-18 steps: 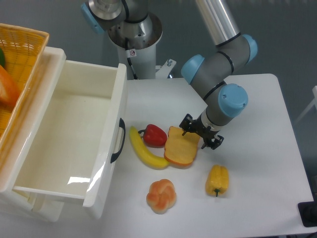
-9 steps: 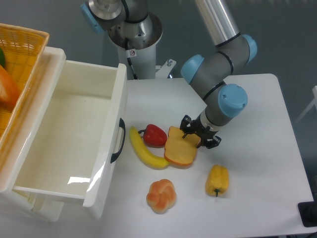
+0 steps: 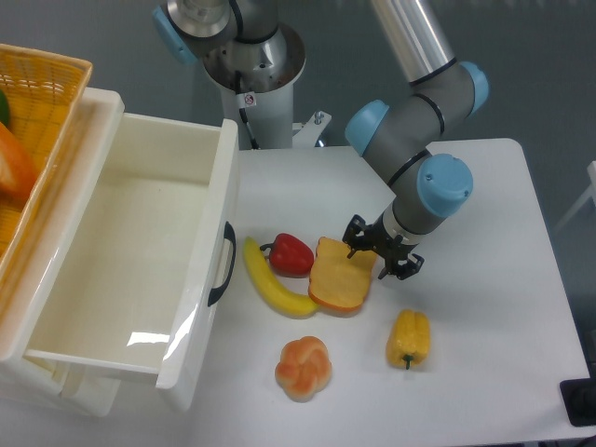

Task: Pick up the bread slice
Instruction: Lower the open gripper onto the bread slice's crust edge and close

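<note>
Bread slice (image 3: pixel 340 277) lay flat on the white table (image 3: pixel 484 335), touching the banana (image 3: pixel 271 280) at its lower left, with the red pepper (image 3: pixel 290 254) just beside its left edge. The gripper (image 3: pixel 384 256) hung at the slice's upper right corner — fingers spread apart, nothing held between them. A yellow bell pepper (image 3: pixel 409 338) and a knotted bun (image 3: pixel 304 367) sat nearer the camera — the white bin (image 3: pixel 130 270) stood to the left.
</note>
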Controlling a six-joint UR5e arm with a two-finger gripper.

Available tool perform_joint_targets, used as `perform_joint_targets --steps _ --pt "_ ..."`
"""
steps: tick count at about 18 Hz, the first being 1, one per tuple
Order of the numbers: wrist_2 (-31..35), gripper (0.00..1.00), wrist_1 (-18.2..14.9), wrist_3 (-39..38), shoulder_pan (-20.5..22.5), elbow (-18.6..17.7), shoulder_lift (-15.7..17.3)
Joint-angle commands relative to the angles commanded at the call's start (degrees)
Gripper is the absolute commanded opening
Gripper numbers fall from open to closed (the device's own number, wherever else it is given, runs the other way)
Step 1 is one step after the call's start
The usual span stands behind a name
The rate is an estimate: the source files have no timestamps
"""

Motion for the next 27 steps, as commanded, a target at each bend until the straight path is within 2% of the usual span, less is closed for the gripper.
perform_joint_targets --steps 7,9,13,18,24,27 --pt "0.1 0.70 0.1 -0.2 -0.3 -0.4 -0.6" --pt "0.1 0.62 0.1 -0.2 -0.3 -0.4 -0.7" --pt "0.1 0.42 0.0 -0.3 -0.3 -0.5 -0.8" --pt "0.1 0.02 0.2 -3.9 -0.4 -0.5 -0.5" --pt "0.2 0.00 0.4 -4.1 -0.4 0.2 -0.5" --pt "0.0 0.00 0.4 -4.5 -0.3 1.9 -0.2"
